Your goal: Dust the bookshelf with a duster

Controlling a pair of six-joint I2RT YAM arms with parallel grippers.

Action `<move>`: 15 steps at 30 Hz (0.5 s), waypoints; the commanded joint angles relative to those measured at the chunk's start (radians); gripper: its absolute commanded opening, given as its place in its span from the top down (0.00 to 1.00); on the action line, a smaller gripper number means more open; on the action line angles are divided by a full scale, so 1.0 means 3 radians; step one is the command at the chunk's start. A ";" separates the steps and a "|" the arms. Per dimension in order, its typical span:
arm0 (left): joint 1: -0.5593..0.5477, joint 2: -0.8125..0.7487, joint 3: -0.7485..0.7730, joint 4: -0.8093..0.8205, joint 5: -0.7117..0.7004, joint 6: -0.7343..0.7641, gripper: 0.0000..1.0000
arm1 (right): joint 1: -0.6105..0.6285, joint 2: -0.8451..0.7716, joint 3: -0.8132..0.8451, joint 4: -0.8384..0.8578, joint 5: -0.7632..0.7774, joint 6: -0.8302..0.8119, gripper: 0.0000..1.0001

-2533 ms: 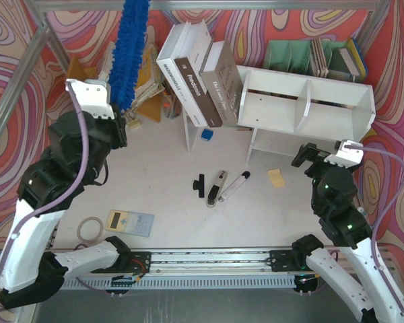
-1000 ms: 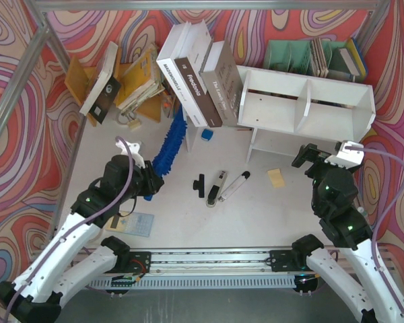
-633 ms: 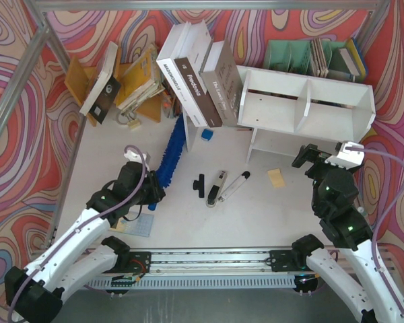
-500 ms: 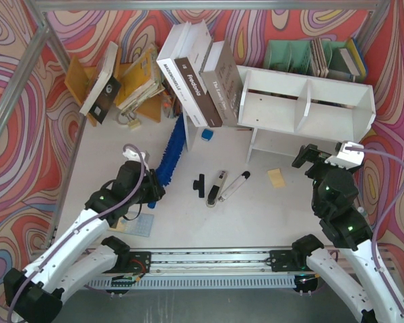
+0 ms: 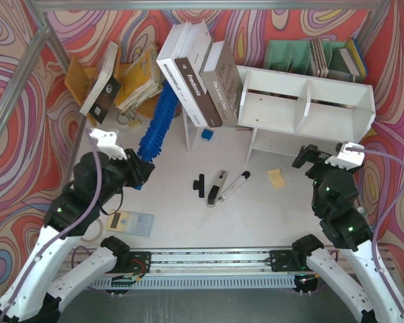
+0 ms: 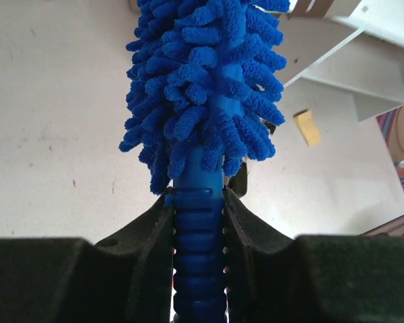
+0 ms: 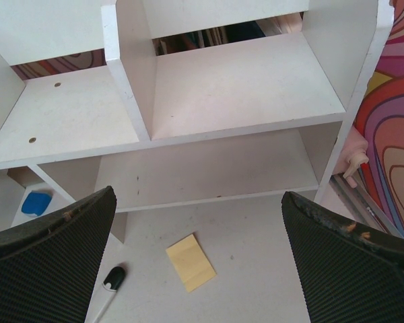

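Observation:
The white bookshelf (image 5: pixel 308 101) stands at the back right, with two cubbies and a lower shelf; it fills the right wrist view (image 7: pixel 222 87). The blue fluffy duster (image 5: pixel 157 121) points up and away from my left gripper (image 5: pixel 136 176), which is shut on its ribbed blue handle (image 6: pixel 198 249). The duster head (image 6: pixel 205 81) is left of the shelf, apart from it. My right gripper (image 5: pixel 308 156) is open and empty, just in front of the shelf's lower shelf, its fingers (image 7: pixel 47 262) wide apart.
Leaning books (image 5: pixel 198 74) on a thin white board stand left of the shelf. A green rack (image 5: pixel 313 57) is behind it. On the table lie a yellow note (image 5: pixel 277 177), black-and-silver tools (image 5: pixel 219 185), a calculator (image 5: pixel 130 222), a tape roll (image 5: pixel 89 232) and a small blue block (image 5: pixel 207 134).
My left arm swung the duster down from high at the back to low over the table, then lifted and drew back left. The right arm has not moved.

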 commanded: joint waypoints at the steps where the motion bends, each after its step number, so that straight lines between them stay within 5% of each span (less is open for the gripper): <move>1: 0.0009 -0.0017 0.0351 -0.0109 -0.0110 0.0221 1.00 | -0.0001 -0.0033 -0.0024 0.0100 0.0012 -0.0032 0.01; 15: 0.0009 0.0161 0.1407 -0.0526 -0.1117 0.0428 1.00 | -0.0001 0.0060 0.0260 0.0022 -0.0641 -0.0029 0.01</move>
